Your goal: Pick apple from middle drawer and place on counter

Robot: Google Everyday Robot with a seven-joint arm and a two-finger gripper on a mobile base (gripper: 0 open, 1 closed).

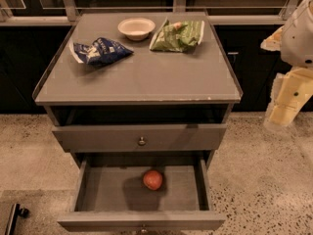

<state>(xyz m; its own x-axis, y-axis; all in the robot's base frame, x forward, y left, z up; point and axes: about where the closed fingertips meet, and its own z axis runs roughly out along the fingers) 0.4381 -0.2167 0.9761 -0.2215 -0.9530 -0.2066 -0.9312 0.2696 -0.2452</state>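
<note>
The red apple (153,179) lies on the floor of the open middle drawer (105,192), near its middle and towards the back. The counter (142,80) is the grey flat top of the cabinet above it. My gripper (284,106) hangs at the right edge of the view, off the cabinet's right side, well above the height of the counter's top. It is well away from the apple and holds nothing that I can see.
A white bowl (136,28), a blue chip bag (100,51) and a green chip bag (178,35) lie on the back half of the counter. The upper drawer (98,137) with the brass knob (142,141) stands slightly out above the middle drawer. Speckled floor surrounds the cabinet.
</note>
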